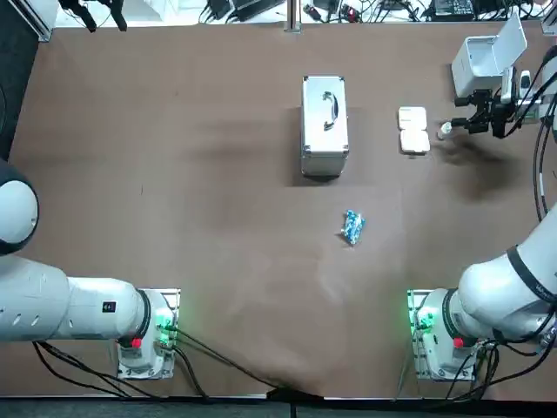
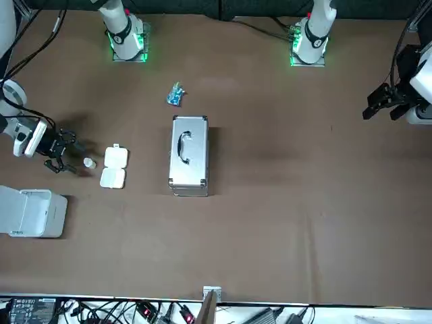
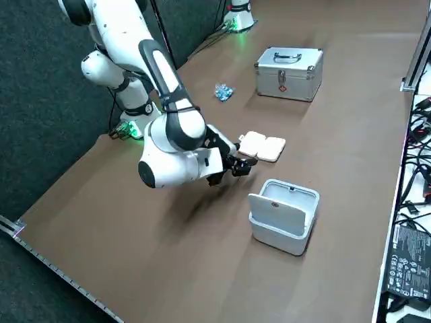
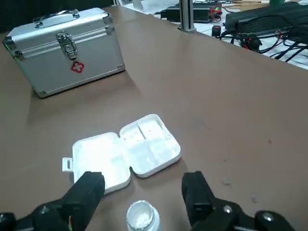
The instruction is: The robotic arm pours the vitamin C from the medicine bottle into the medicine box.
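Overhead, front, side cameras share table (image 1: pixel 174 218); wrist camera close behind hand (image 4: pixel 142 185).

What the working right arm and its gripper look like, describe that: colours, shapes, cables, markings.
The right arm is glossy white with rounded links and black joint bands; its base glows green, and black cables trail from it. The right gripper, beside the white medicine box, has two black blocky fingers.

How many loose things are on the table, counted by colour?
White: 3 (open hinged pill box, small uncapped medicine bottle, flip-lid plastic bin)
Silver: 1 (metal first-aid case)
Blue: 1 (crinkled packet)
Total: 5
The right gripper stands open astride the bottle.
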